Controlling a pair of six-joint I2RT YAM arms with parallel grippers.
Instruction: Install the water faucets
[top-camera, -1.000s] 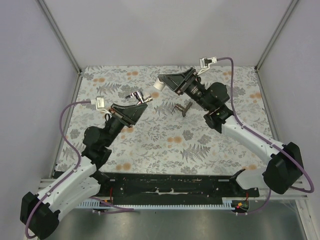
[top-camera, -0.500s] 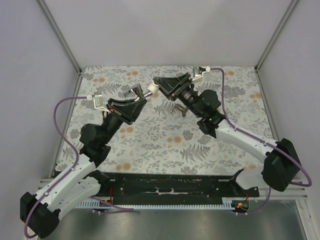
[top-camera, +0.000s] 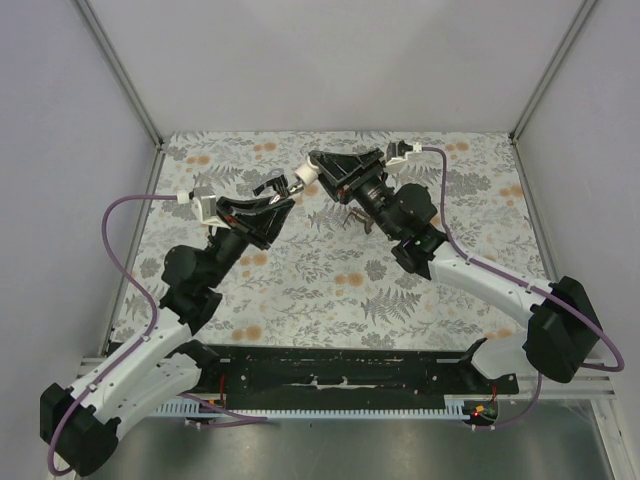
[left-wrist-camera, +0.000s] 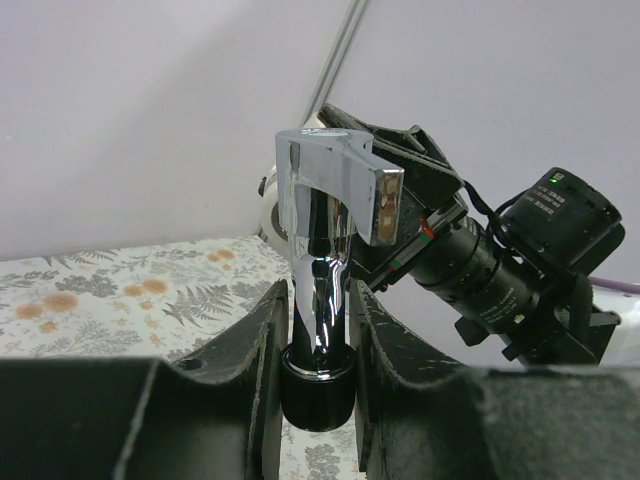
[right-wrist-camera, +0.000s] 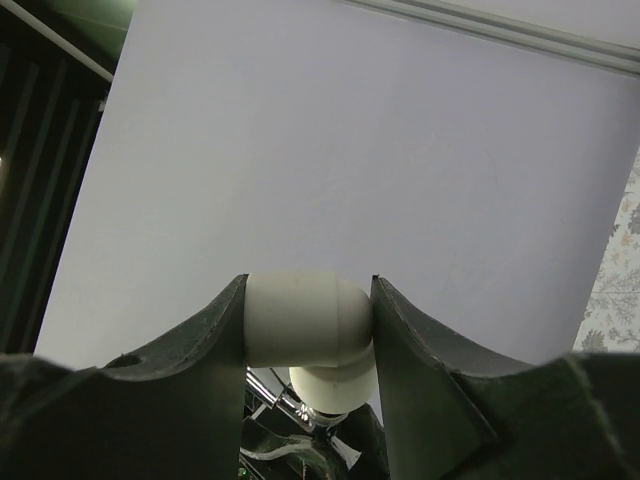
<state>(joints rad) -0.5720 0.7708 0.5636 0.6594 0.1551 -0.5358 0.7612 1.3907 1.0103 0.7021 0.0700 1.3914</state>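
Within the left tool (left-wrist-camera: 318, 312), the water faucet (left-wrist-camera: 326, 230) stands clamped upright.

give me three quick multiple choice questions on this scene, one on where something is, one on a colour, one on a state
1. Where is the chrome faucet?
A) in the right gripper
B) in the left gripper
C) lying loose, held by nothing

2. What colour is the elbow fitting?
A) white
B) red
C) black

3. The right gripper is:
A) open and empty
B) shut on the elbow fitting
C) out of view

Answers:
1 B, the left wrist view shows its fingers clamping the faucet's stem.
2 A, the right wrist view shows it plain white.
3 B, both fingers press against the fitting's sides.
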